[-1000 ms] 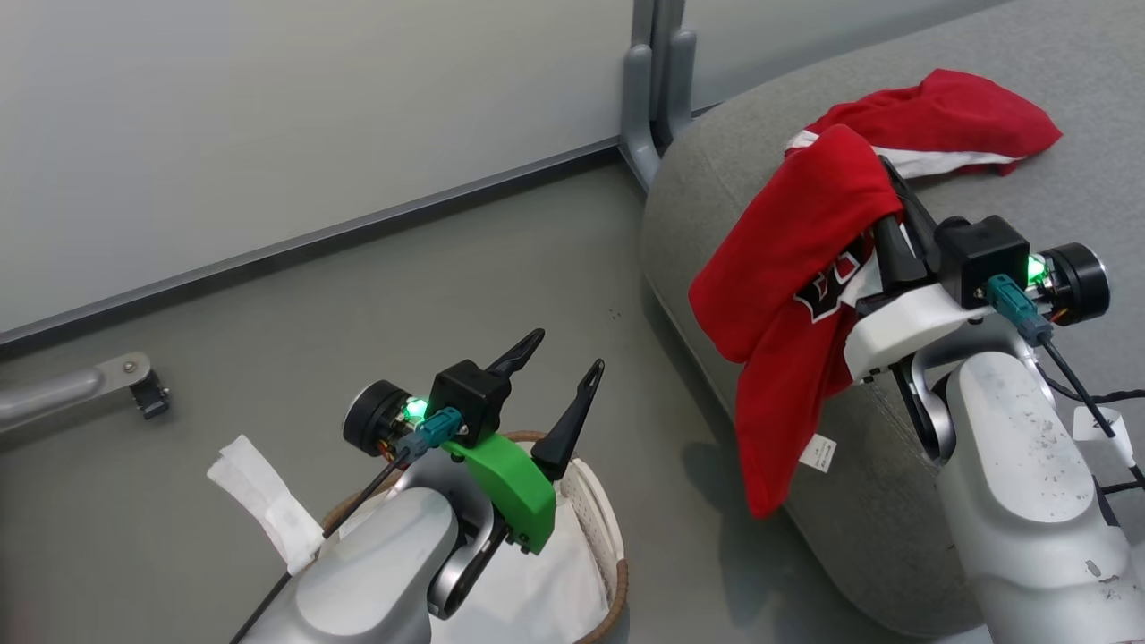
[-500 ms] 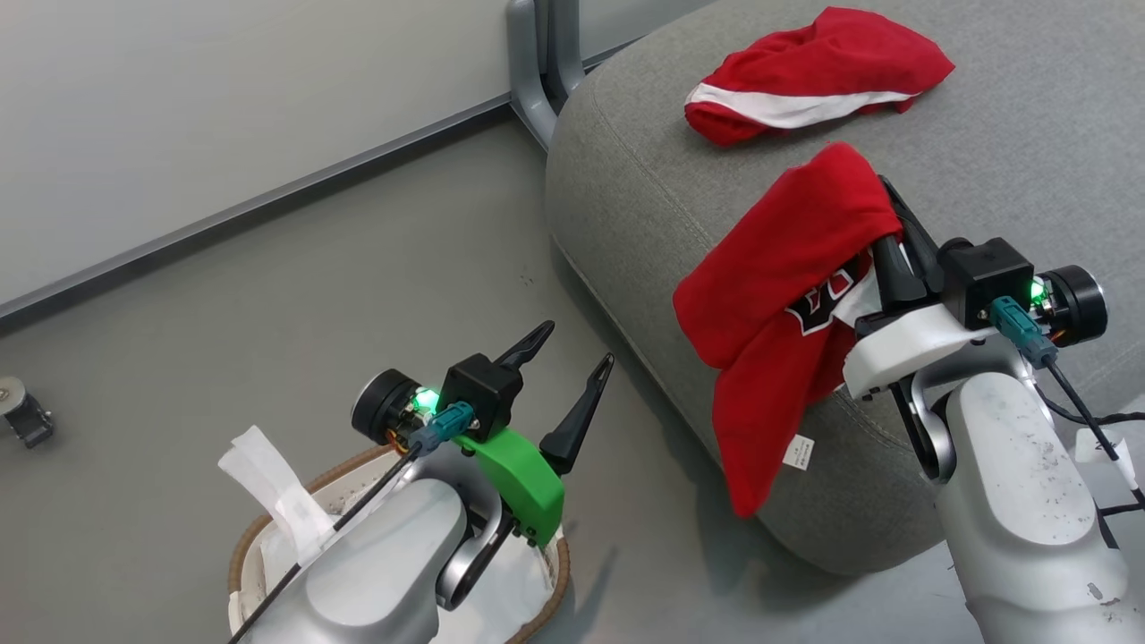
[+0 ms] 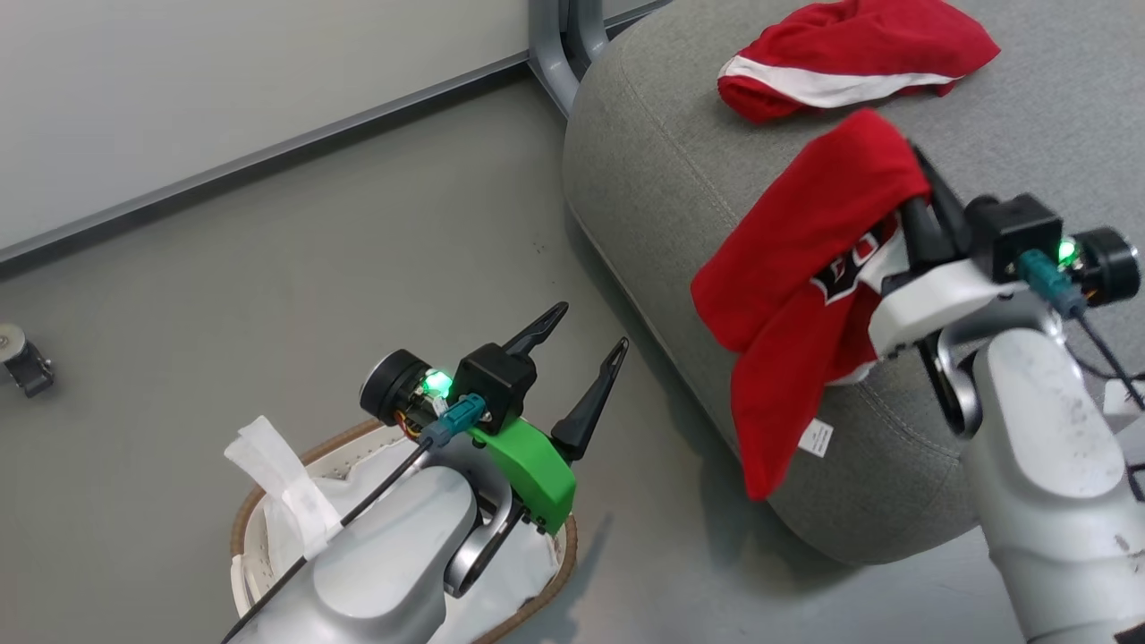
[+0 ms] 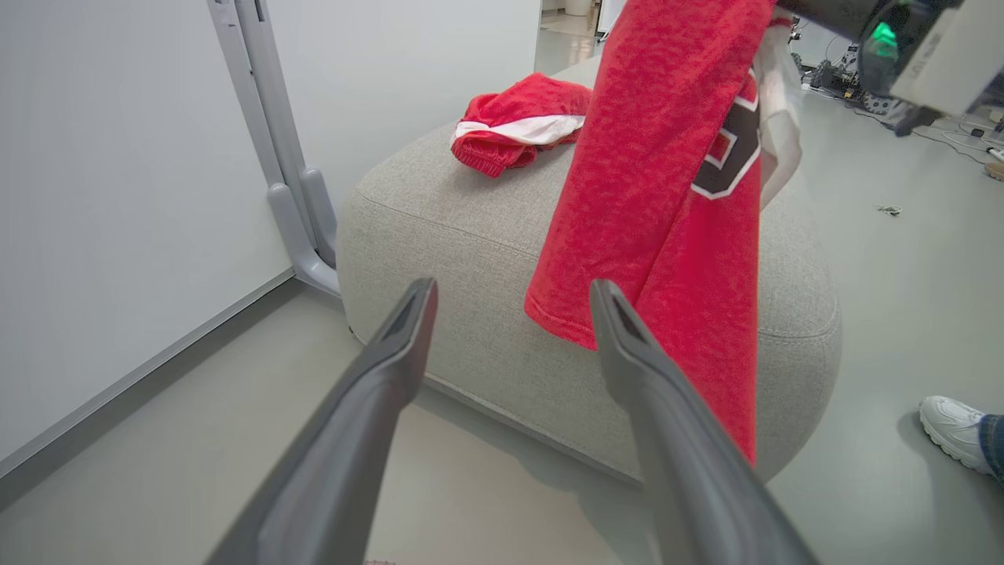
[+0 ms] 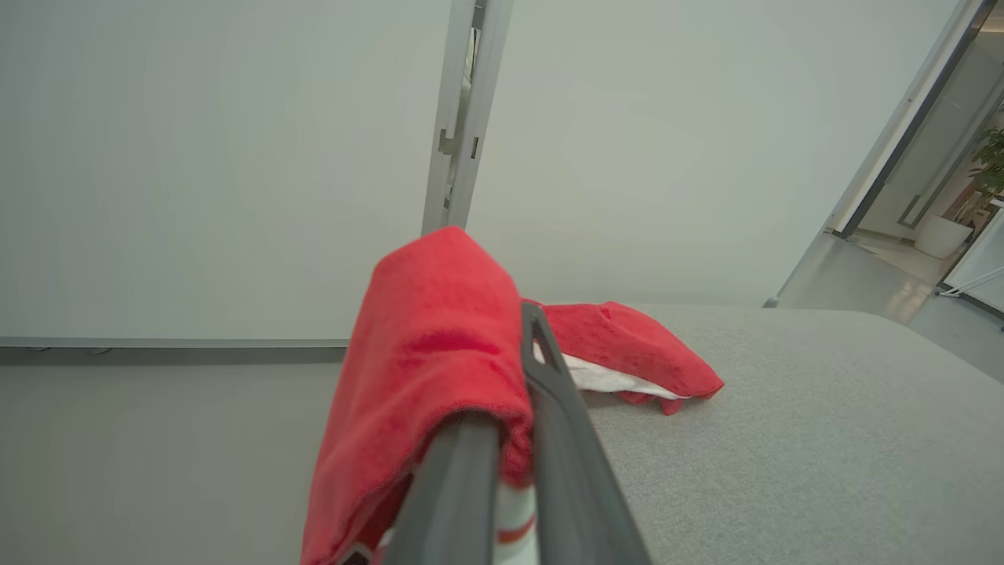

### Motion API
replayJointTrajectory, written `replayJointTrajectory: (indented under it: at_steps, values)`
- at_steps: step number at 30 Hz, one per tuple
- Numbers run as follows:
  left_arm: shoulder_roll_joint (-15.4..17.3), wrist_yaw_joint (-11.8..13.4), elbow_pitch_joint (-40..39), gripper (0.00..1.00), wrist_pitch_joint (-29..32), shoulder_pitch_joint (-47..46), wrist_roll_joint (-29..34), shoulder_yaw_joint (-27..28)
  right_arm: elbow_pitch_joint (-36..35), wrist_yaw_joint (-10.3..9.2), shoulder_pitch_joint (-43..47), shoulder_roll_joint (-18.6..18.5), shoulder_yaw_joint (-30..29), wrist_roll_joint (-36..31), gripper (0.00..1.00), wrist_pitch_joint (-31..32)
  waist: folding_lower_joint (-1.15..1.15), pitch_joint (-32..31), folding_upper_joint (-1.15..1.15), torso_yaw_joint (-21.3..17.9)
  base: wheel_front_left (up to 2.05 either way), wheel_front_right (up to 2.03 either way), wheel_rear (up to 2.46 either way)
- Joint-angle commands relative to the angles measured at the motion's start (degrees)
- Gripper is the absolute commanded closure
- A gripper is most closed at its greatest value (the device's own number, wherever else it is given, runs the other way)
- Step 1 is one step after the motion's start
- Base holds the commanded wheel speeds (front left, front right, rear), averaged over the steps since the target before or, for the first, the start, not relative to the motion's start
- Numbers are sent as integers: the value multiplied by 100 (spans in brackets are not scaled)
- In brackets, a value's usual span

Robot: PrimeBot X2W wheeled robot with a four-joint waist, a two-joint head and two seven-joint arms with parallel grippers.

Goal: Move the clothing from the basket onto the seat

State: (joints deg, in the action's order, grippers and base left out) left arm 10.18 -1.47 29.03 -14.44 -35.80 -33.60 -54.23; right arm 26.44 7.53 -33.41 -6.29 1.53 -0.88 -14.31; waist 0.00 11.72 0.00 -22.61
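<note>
The jersey (image 3: 805,268), soft, light and limp judging by its drape, hangs from the right gripper (image 3: 926,183). The gripper's fingers are clamped on a bunched fold near the top, likely the best hold. Its tail dangles past the seat's (image 3: 662,179) near edge. Shorts (image 3: 850,54) lie near the seat's far edge, making two garments. One basket (image 3: 570,541) stands on the floor beneath the left gripper (image 3: 589,326), which is spread wide and empty.

smooth grey floor (image 3: 358,233) meets a pale wall (image 3: 224,80) along a dark baseboard (image 3: 268,159), a grey metal post (image 3: 556,49) at the far wall, a small caster (image 3: 22,358) at the left.
</note>
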Motion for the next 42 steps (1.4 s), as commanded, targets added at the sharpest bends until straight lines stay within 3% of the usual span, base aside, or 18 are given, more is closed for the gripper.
replayJointTrajectory:
  at_steps: [1, 6, 10, 17, 24, 33, 40, 42]
  values:
    - [55, 41, -52, 0, -25, -106, 72, -9, 0, -7, -276, -69, 1, 17, 100, 36, 0, 177, 0, 125, 0, 0, 0]
    - [131, 121, -240, 0, -20, -195, 165, -22, 111, -8, -1250, -456, 50, 108, 100, 249, 0, 545, 0, 267, 0, 0, 0]
    - [182, 152, -444, 0, 63, -344, 276, -61, 239, -8, -2287, -993, 60, 248, 100, 596, 0, 977, 0, 456, 0, 0, 0]
    - [336, 253, -852, 0, 193, -648, 439, -42, 531, -7, -3815, -1895, -590, 356, 100, 1159, 0, 1779, 0, 869, 0, 0, 0]
    - [373, 281, -1133, 0, 268, -876, 550, -87, 1274, -8, -4517, -2632, -1088, -245, 100, 1403, 0, 2392, 0, 1336, 0, 0, 0]
    - [344, 284, -1179, 0, 270, -952, 668, -235, 2336, -8, -4004, -2536, -1843, -1156, 100, 949, 0, 2792, 0, 1620, 0, 0, 0]
    - [467, 313, -1221, 0, 321, -982, 702, -269, 2927, -8, -3522, -2071, -2517, -1712, 100, 556, 0, 2857, 0, 1552, 0, 0, 0]
    - [489, 336, -1245, 0, 349, -965, 702, -270, 3008, -8, -3500, -1962, -2622, -1819, 60, 428, 0, 2849, 0, 1483, 0, 0, 0]
